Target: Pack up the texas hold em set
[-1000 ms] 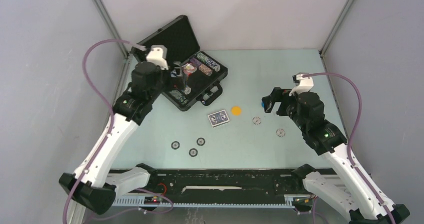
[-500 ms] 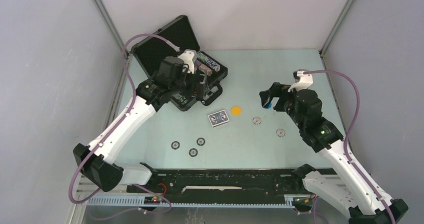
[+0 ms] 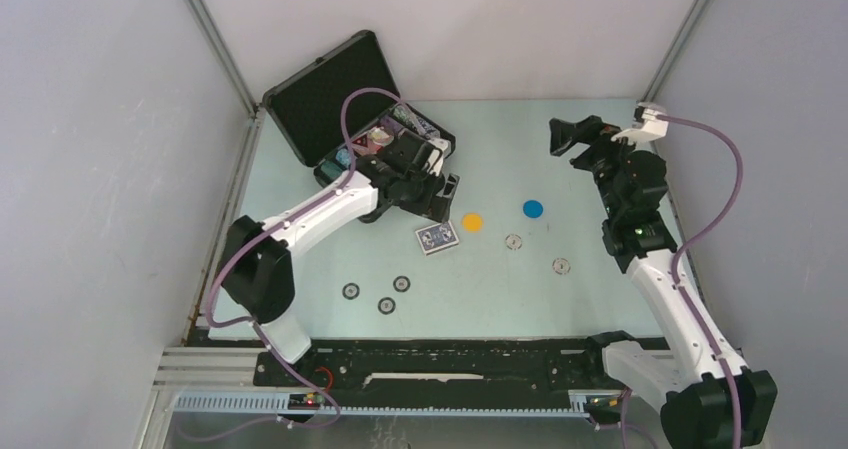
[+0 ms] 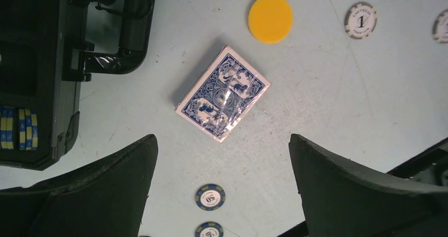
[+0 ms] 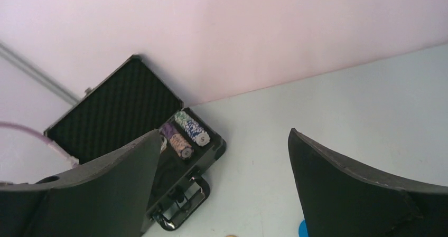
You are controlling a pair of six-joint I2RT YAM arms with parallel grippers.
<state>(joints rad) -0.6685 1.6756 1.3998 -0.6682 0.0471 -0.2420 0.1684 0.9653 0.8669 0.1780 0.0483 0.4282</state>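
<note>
The black briefcase [image 3: 330, 84] stands open at the back left, with patterned chip rows [image 3: 415, 129] in its base. My left gripper [image 3: 440, 194] hangs open beside the case handle [image 4: 121, 36], with nothing between its fingers. The blue-backed card deck [image 4: 223, 93] lies on the table just ahead of my left gripper [image 4: 222, 142]. An orange disc [image 3: 472, 222] and a blue disc [image 3: 533, 209] lie on the table to the right of the deck [image 3: 437, 237]. My right gripper [image 3: 575, 134] is raised at the back right, open and empty, facing the briefcase [image 5: 116, 110].
Two grey chips [image 3: 513, 241] [image 3: 561, 265] lie right of the deck. Three dark chips [image 3: 351, 291] [image 3: 401, 283] [image 3: 386, 305] lie nearer the front. Enclosure walls stand close on the left, back and right. A black rail [image 3: 440, 364] runs along the front edge.
My left gripper swung from over the briefcase down and right to above the deck. My right gripper drew away from the blue disc toward the back right; the disc now lies uncovered.
</note>
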